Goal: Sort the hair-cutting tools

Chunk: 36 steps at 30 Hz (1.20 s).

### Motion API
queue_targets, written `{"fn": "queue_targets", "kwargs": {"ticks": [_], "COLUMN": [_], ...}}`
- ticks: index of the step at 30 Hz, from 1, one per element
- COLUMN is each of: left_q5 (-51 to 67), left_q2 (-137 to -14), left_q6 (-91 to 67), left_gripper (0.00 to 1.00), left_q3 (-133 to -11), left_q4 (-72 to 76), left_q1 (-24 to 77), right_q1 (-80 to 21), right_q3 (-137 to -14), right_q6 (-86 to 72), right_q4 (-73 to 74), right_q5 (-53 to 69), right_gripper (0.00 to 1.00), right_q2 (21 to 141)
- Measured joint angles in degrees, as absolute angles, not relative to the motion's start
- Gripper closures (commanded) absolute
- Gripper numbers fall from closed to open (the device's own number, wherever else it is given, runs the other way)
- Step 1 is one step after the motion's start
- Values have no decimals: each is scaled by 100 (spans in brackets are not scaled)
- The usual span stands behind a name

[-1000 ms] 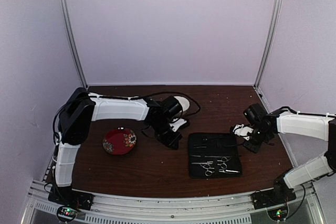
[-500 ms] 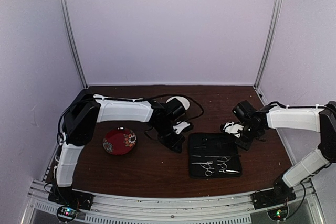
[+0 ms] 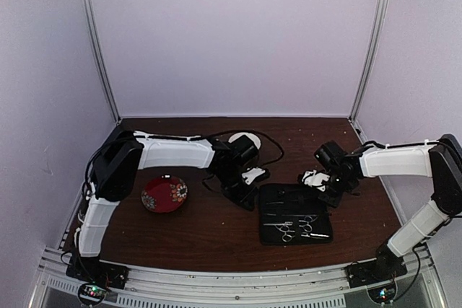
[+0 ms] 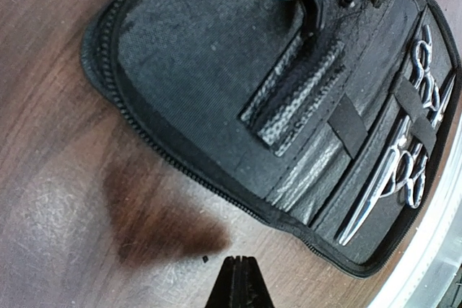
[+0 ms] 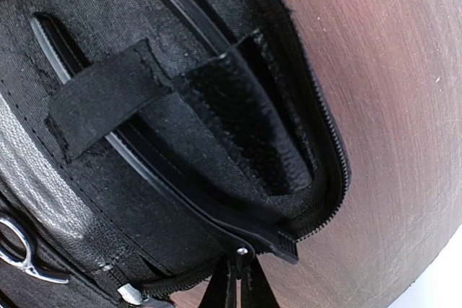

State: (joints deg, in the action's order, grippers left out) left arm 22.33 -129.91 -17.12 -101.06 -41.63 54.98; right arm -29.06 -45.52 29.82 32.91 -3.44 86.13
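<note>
**Hovering at the case, both pincers shut and empty**

The left pincer [image 4: 240, 280] has its tips pressed together with nothing between them. It hangs over bare wood just beside the zipped edge of the case [image 4: 195, 55], and a dark shadow lies on the grain under it. The right pincer [image 5: 238, 279] is closed too, also holding nothing. It sits at a far corner of the case where the zipper ends; whether it touches the fabric cannot be told. A black strap [image 5: 108, 95] crosses the lining close by.

The case lies open and flat on the table [image 3: 209, 236], between the two pincers. The scissors are in its near half. The longer scissors [image 3: 283, 229] are tucked under straps, with the smaller scissors [image 3: 308, 224] just beside them on the right. A short thin stick [image 3: 316, 235] lies at the near edge of that pair.

The table is dark brown wood with visible grain and light scuffs. A red patterned plate [image 3: 164, 194] sits well apart to the left, with nothing on it. Pale lilac walls [image 3: 231, 34] close in the back and both sides, two slim metal posts [image 3: 97, 41] mark the rear corners, and a metal rail [image 3: 231, 283] runs along the near edge.
</note>
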Motion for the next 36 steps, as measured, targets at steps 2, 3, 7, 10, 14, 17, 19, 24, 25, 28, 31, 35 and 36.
{"fn": "queue_targets", "kwargs": {"ticks": [2, 3, 7, 10, 14, 17, 19, 24, 25, 28, 31, 35, 36], "left_q5": [2261, 2279, 2305, 2329, 2342, 2346, 2357, 2383, 2386, 2403, 2425, 2429, 2429], "left_q2": [-13030, -13054, -13172, -13246, -13264, -13292, -13338, -13362, -13362, -13364, -13378, -13378, -13378], "left_q6": [-1712, -1710, -1706, -1699, -1682, -1682, -1680, -1675, -1673, -1664, -1662, -1662, -1662], "left_gripper": [100, 100, 100, 100, 100, 100, 100, 100, 100, 100, 100, 100, 100], "left_q3": [-10116, -10132, -10230, -10296, -10374, -10440, -10512, -10575, -10575, -10582, -10628, -10641, -10641], "left_q4": [-4167, -4167, -4176, -4189, -4209, -4226, -4254, -4351, -4362, -4375, -4388, -4388, -4390], "left_q1": [5498, 5498, 5498, 5498, 5498, 5498, 5498, 5498, 5498, 5498, 5498, 5498, 5498], "right_q1": [-2912, -2917, -2954, -2982, -3006, -3044, -3052, -3052, -3052, -3052, -3070, -3120, -3124], "right_q3": [-4539, -4539, -4539, -4554, -4613, -4678, -4707, -4685, -4685, -4711, -4788, -4928, -4971], "right_q6": [3015, 3026, 3057, 3092, 3155, 3183, 3190, 3295, 3301, 3282, 3267, 3127, 3087], "right_q4": [3258, 3245, 3188, 3153, 3148, 3148, 3162, 3203, 3229, 3297, 3347, 3413, 3433], "right_q5": [-325, -316, -259, -228, -148, -97, -56, 49, 69, 141, 172, 169, 172], "right_gripper": [100, 100, 100, 100, 100, 100, 100, 100, 100, 100, 100, 100, 100], "right_q2": [8613, 8613, 8637, 8696, 8759, 8823, 8866, 8805, 8788, 8788, 8833, 9013, 9061]}}
